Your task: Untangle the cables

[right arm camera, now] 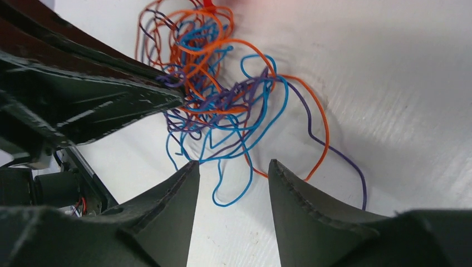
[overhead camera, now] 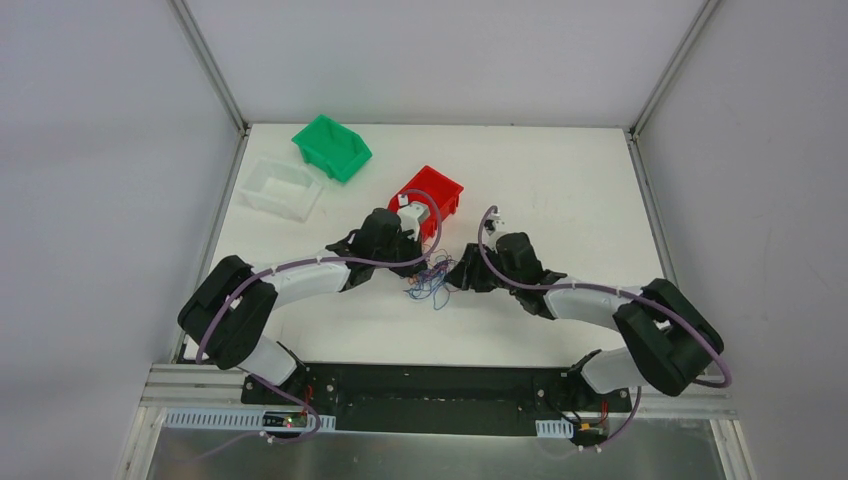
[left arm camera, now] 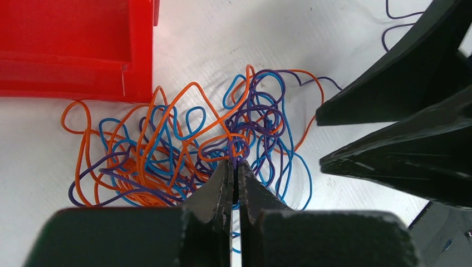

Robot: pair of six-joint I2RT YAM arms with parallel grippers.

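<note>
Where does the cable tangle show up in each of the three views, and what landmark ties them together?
Top external: cable tangle mid-frame, just below the red bin.
Left wrist: fills the centre, beyond the left gripper.
Right wrist: upper centre, above the open right gripper.
Shared landmark: the left gripper, shut on the tangle.

Cables (overhead camera: 430,284) on table (overhead camera: 560,200), between left end effector (left arm camera: 235,166) and right end effector (right arm camera: 232,167); bin (overhead camera: 445,188) just behind.

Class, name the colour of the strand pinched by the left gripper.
Purple. The left gripper pinches a purple loop of the cables; clearest in the left wrist view.
</note>
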